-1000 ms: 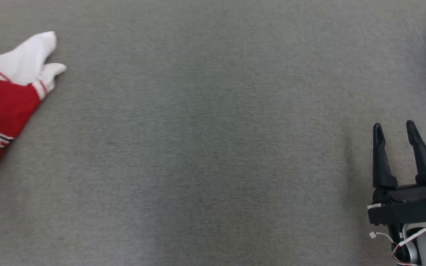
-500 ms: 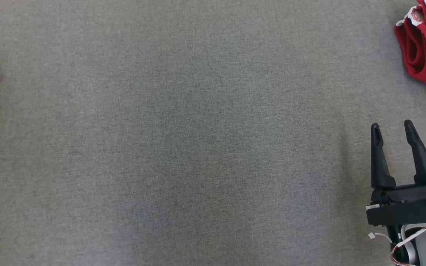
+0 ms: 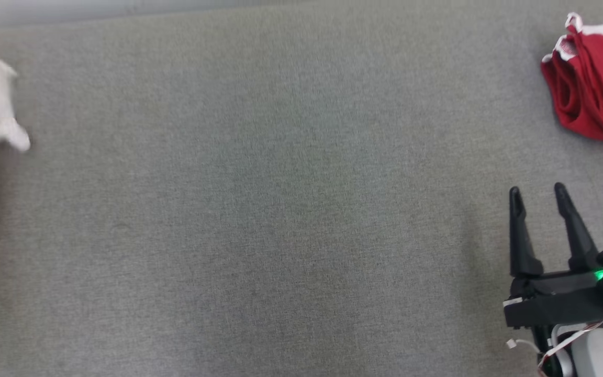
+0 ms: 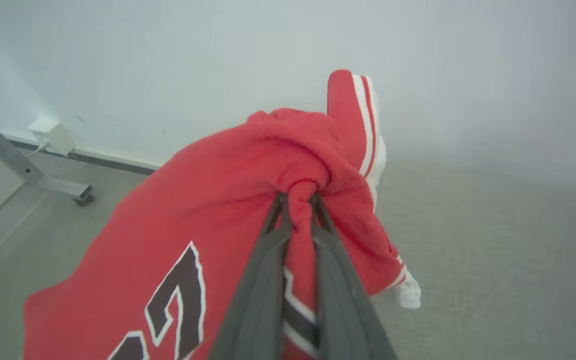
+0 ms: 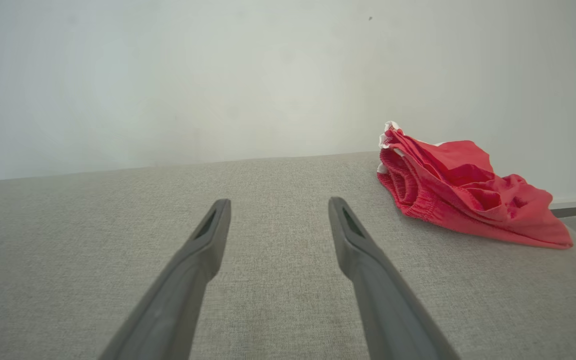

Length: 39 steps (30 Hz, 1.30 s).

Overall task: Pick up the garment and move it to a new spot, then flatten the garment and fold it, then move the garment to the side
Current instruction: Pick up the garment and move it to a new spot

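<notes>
Two long dark fingers of the left gripper point(image 4: 299, 198) are pinching a bunched fold of the garment point(image 4: 203, 215), and the jaws are standing almost closed with red cloth squeezed between their tips. In the left wrist view the red jersey is draping down and away from that pinch, showing dark white-outlined lettering on its lower part, a collar or cuff with red-and-white stripes rising above the fold, and a white sleeve end dangling toward the grey cloth surface point(image 4: 493, 240); whether any part of it is touching that surface cannot be told. In the head view a blurred white sleeve with a trace of red stripe is showing at the far left edge of the grey cloth surface, near its back. The right gripper point(image 3: 537, 189) is hovering over the near right part of the same surface, its jaws standing wide apart and gripping nothing, with a green light glowing on its body. Another bunched red garment point(image 3: 594, 99) with narrow white edging is lying at the back right corner of the surface, beyond the right gripper and well apart from it. A pale wall point(image 5: 218, 75) is rising behind the far edge of the surface. Past its left side, a metal leg point(image 4: 18, 165) is standing and a small white box point(image 4: 53, 134) with a cable is sitting at the wall's foot.
</notes>
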Tool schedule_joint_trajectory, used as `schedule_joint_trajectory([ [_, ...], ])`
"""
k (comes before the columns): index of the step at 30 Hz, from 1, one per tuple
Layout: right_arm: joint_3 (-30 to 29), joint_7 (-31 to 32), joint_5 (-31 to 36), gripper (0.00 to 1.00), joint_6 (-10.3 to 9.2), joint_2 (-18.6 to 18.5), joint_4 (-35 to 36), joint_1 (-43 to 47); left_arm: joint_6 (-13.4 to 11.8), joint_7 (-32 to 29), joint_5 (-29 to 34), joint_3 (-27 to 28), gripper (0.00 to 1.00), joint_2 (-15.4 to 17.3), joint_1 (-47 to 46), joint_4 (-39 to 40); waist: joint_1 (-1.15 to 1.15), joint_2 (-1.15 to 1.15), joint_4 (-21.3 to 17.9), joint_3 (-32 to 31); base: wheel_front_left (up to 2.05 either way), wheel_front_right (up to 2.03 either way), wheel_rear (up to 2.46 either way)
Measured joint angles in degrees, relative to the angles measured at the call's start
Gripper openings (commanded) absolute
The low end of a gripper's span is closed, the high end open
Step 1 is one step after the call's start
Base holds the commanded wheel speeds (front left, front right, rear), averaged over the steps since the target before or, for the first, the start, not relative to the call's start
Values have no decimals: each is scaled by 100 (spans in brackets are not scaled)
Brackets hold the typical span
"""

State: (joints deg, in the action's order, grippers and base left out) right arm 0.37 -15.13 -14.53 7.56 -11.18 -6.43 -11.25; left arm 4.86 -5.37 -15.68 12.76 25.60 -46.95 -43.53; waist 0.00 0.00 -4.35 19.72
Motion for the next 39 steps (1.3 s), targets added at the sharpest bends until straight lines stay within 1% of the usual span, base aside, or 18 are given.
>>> schedule_joint_trajectory([
  [4, 54, 0, -11, 100, 0, 119, -112, 77, 88, 292, -1, -205, 0, -71, -233, 619, 0, 0, 17, -257, 0, 0, 0],
  [7, 43, 0, -52, 100, 0, 168, -183, 96, 154, 289, -31, -410, 0, -196, -436, 1184, 0, 0, 1, -452, 0, 0, 0],
  [10, 26, 0, -60, 100, 0, 250, -227, 127, 180, 153, -86, -667, 0, -314, -655, 1784, -1, 0, -74, -610, 0, 0, 0],
  [13, 16, -1, -69, 100, 0, 333, -247, 131, 220, -74, -162, -961, 0, -513, -864, 2326, 0, 0, -231, -707, 0, 0, 0],
  [17, -1, 0, -103, 100, 0, 412, -291, 129, 222, -286, -389, -1307, 0, -931, -1088, 2758, -1, 0, -519, -773, 0, 0, 0],
  [22, -63, 0, -105, 100, 0, 493, -332, 129, 225, -338, -515, -1684, 0, -1417, -1294, 2743, 0, 0, -969, -766, 0, 0, 0],
  [26, -120, 0, -107, 100, -1, 543, -344, 126, 229, -210, -576, -2003, 0, -1867, -1396, 2547, 0, 0, -1321, -741, 0, 0, 0],
  [28, -133, 0, -105, 100, -1, 548, -345, 126, 230, -105, -604, -2172, 0, -2006, -1411, 2443, 0, 0, -1476, -725, 0, 0, 0],
  [33, -188, 0, -102, 100, -1, 570, -342, 137, 246, 196, -612, -2577, 0, -2150, -1178, 2267, 0, 0, -1710, -680, 0, 0, 0],
  [36, -191, 0, -80, 100, 0, 580, -338, 188, 223, 443, -644, -2666, 0, -2174, -772, 2272, 0, 0, -1667, -673, 0, 0, 0],
  [39, -189, 0, -77, 100, 0, 566, -342, 196, 167, 649, -732, -2737, 0, -2187, -174, 2374, 0, 0, -1537, -675, 0, 0, 0],
])
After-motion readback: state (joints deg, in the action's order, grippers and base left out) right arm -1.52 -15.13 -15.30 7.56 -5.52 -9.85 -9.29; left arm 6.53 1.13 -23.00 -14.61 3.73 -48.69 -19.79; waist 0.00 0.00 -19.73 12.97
